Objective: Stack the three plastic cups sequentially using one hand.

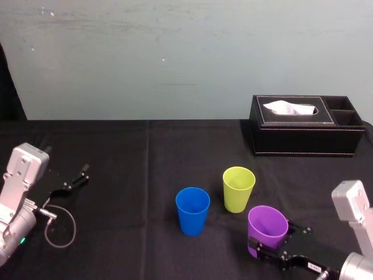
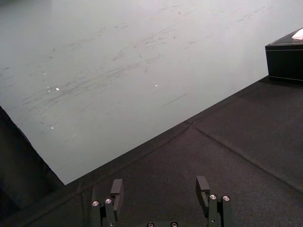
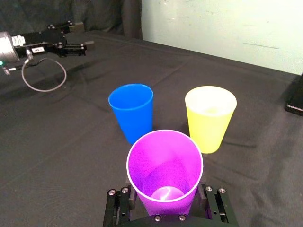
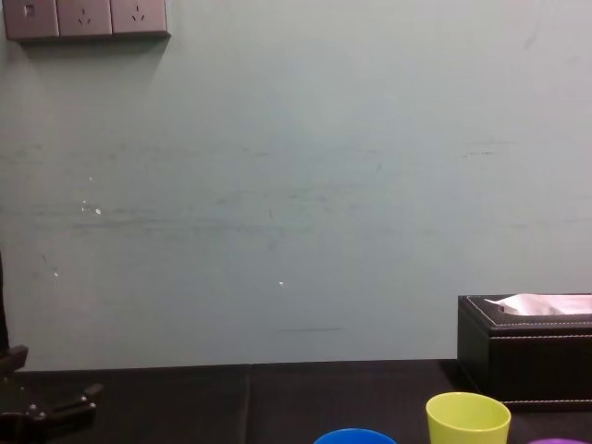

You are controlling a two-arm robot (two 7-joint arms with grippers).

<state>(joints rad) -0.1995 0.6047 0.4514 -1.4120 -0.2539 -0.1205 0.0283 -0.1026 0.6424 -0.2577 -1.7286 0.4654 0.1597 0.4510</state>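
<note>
Three plain tapered plastic cups, alike in size and smooth-walled with open mouths up, stand close together on the black-clothed tabletop [image 1: 145,163], right of centre. The blue cup [image 1: 192,210] is the leftmost and stands upright by itself. The yellow-green cup [image 1: 239,188] is just to its right and a little farther back, also upright, with a small gap between the two. The purple cup [image 1: 267,228] is the nearest and rightmost, close to the yellow-green one but not touching it. The right wrist view looks down into its mouth to a glossy rounded bottom. The right claw [image 3: 165,208] reaches in from the near right, and its slim black jaws press against the lower walls of the purple cup on either side, clamping it. Whether the cup's base rests on the cloth or is raised off it cannot be told. The left claw [image 2: 160,189] is parked low over the cloth at the far left, well apart from the cups, with its jaws spread wide and nothing between them. A thin looped cable [image 1: 61,224] hangs beside that arm. At the far right, behind the cups, sits a black leather tissue box [image 1: 303,137] with a white tissue [image 1: 288,108] poking from its top.
</note>
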